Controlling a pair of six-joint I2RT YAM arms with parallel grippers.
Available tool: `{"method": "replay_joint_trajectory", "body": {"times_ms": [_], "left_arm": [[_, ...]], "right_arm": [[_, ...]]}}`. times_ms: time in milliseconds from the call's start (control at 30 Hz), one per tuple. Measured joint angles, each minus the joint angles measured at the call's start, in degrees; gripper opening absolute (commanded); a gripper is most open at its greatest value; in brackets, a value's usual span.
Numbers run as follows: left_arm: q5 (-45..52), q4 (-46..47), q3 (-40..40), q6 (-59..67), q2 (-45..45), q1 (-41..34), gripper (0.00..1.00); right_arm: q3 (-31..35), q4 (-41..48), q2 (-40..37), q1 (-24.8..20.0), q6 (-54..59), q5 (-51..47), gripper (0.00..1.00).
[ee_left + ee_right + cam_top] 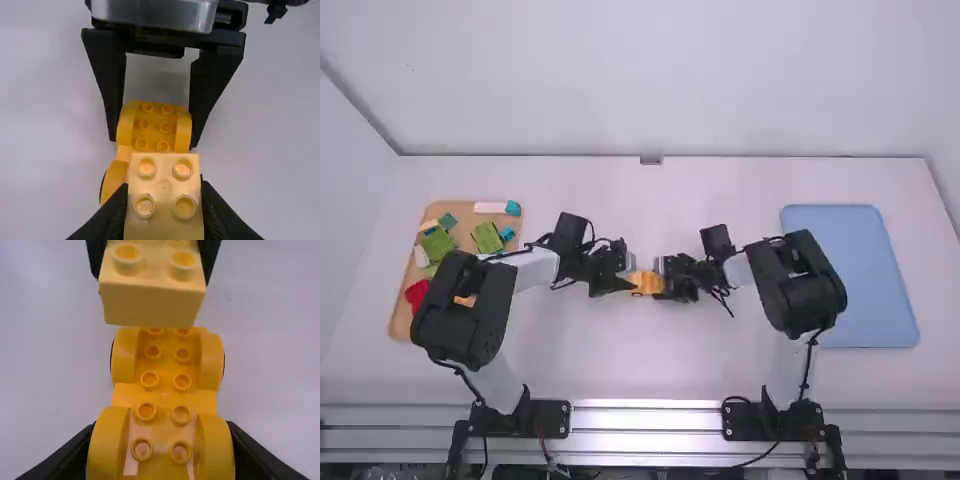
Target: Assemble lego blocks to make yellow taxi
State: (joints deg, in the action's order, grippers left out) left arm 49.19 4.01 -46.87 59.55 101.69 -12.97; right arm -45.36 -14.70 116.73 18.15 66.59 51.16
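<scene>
Near the table's middle, my left gripper (620, 272) and my right gripper (665, 276) face each other across the orange-yellow car base (645, 283). In the left wrist view, my left gripper (164, 200) is shut on a pale yellow block (165, 195) with four studs; beyond it, the right gripper clasps the far end of the car base (154, 125). In the right wrist view, my right gripper (161, 455) is shut on the near fenders of the car base (165, 397), studs up. The pale block (150, 302) hangs over the base's other end; whether they touch I cannot tell.
At the left, a tan tray (402, 312) holds several green, red, blue and white blocks. A blue tray (855, 275) lies at the right. White table surface (640, 355) stretches in front of the grippers, and a wall (650, 80) rises behind.
</scene>
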Motion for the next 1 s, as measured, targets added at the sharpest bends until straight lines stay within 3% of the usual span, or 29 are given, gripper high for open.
{"method": "replay_joint_trajectory", "body": {"times_ms": [267, 567, 1000], "left_arm": [[0.0, -0.4, 0.0, 0.0, 0.3, 0.0, 0.09], [-3.5, -0.5, 0.0, 0.0, 0.3, -2.8, 0.02], [-7.0, -2.3, 0.0, 0.0, 0.3, -4.0, 0.04]], "right_arm": [[2.1, -3.4, -0.3, 0.0, -2.1, 0.7, 0.57], [2.1, -3.4, -0.3, 0.0, -3.5, 0.5, 0.55], [2.4, -3.2, -0.3, 0.0, -3.4, 1.3, 0.54]]}}
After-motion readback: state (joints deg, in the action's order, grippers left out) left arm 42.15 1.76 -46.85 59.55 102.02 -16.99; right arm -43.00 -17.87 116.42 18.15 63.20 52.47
